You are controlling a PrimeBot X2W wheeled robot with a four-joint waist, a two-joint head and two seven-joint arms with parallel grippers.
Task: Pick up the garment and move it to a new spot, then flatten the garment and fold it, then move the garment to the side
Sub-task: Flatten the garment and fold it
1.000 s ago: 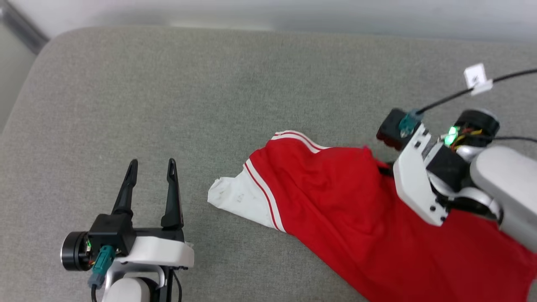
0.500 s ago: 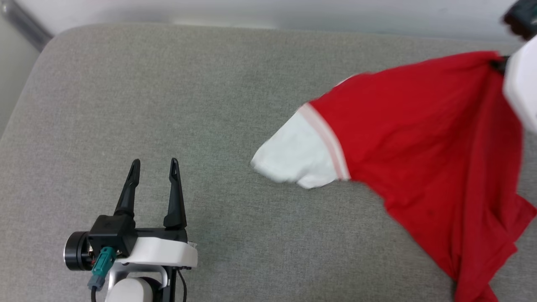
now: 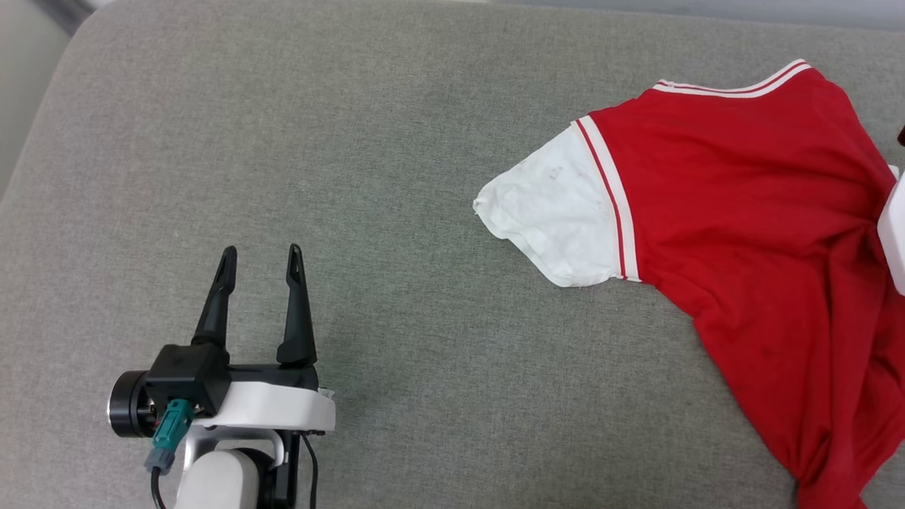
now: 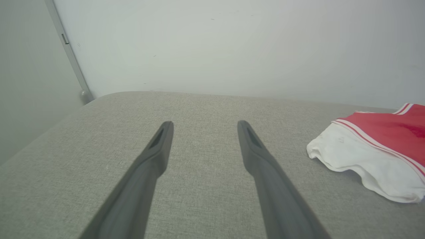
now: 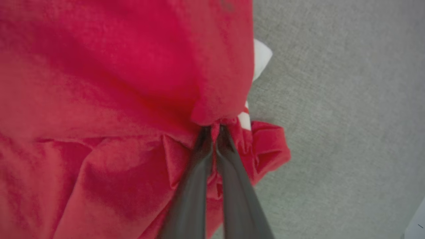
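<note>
While the right pincer clamps the garment, the left pincer gapes.

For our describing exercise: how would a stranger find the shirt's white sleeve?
Start at the grey cushion; a red shirt lies on its right side. The sleeve sticks out from the shirt's left edge. Unlike the red body, it is white, with a striped seam.
</note>
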